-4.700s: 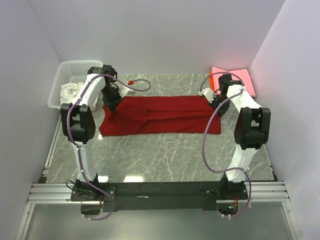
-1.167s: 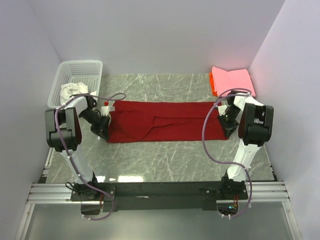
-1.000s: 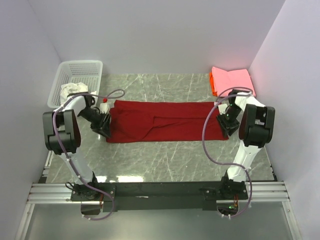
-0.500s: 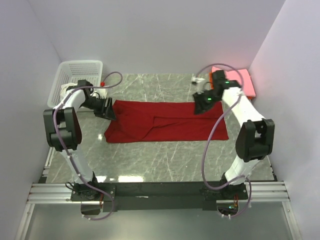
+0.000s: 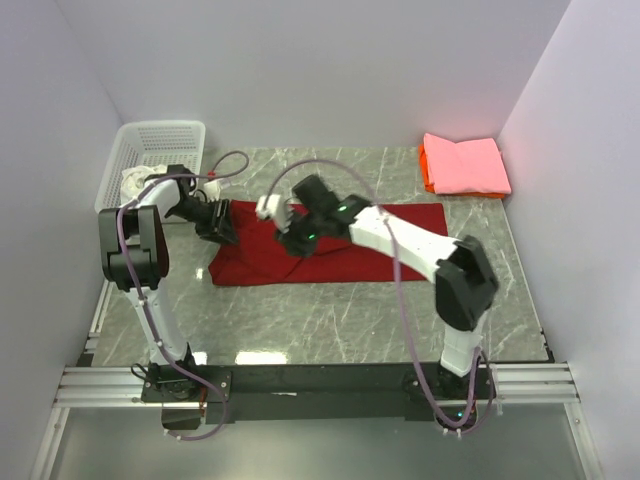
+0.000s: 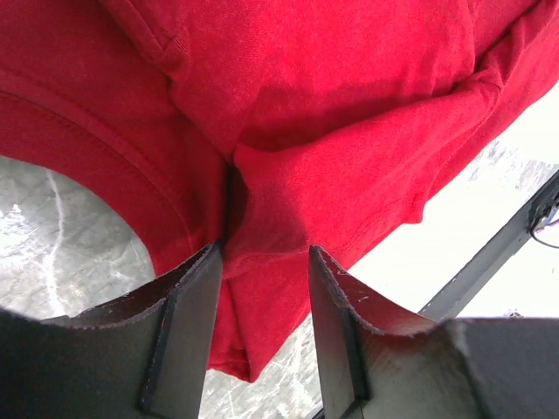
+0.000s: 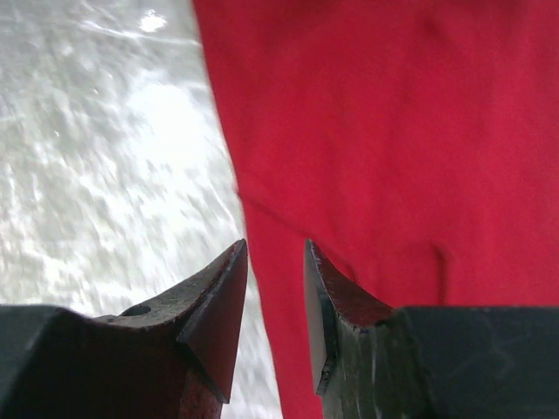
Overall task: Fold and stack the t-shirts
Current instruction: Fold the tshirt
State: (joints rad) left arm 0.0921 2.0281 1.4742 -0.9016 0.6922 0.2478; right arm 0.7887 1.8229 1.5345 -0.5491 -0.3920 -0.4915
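Observation:
A deep red t-shirt [image 5: 330, 265] lies spread lengthwise across the marble table. My left gripper [image 5: 222, 228] is at its left end. In the left wrist view the gripper [image 6: 262, 253] is open and bunched red cloth [image 6: 288, 131] lies between and beyond the fingers. My right arm reaches across to the shirt's left-middle. Its gripper [image 5: 288, 240] is narrowly open over the shirt's edge [image 7: 262, 209], which shows blurred in the right wrist view, and holds nothing. A folded pink shirt [image 5: 465, 162] lies on an orange one [image 5: 426, 172] at the back right. A white shirt [image 5: 138, 182] lies in the basket.
A white lattice basket [image 5: 160, 135] stands at the back left corner, close to my left arm. White walls close the table on three sides. Bare marble [image 5: 330, 320] lies in front of the red shirt.
My right gripper has swung from the shirt's right end across to its left-middle. My left gripper has shifted slightly along the shirt's left end. The shirt lies about as before.

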